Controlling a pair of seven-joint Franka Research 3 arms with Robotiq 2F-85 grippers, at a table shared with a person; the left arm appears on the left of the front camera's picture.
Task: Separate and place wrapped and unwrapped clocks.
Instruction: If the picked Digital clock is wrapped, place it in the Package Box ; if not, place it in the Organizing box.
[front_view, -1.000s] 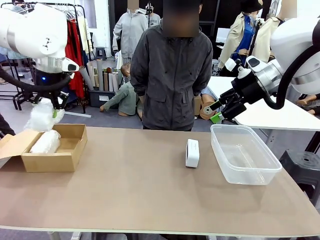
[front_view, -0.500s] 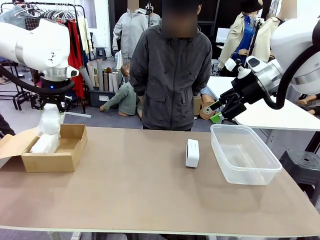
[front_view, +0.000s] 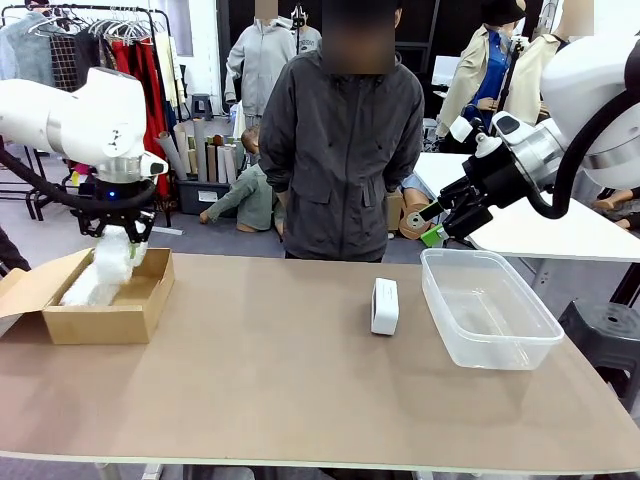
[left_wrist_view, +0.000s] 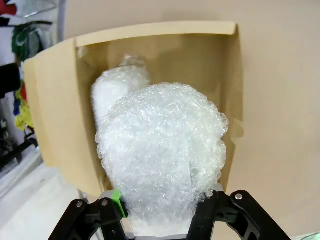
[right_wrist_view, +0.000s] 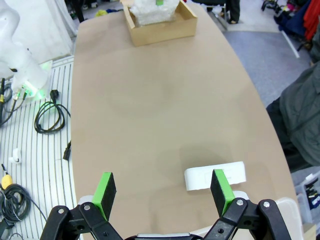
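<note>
Bubble-wrapped clock (left_wrist_view: 160, 160) hung end-down from the left hand (front_view: 122, 240), whose jaws were clamped tight on its upper end; its lower end reached into the mouth of the cardboard box (front_view: 110, 322), beside the other wrapped clock (left_wrist_view: 120, 90) lying in the box's left half. Done well, I judged, it should go down into the box's free right half, tip flat, and be released only once resting. Well right of the box, the right hand (right_wrist_view: 162, 192) gaped wide and empty, up in the air near the bare white clock (right_wrist_view: 215, 177) on the tabletop.
</note>
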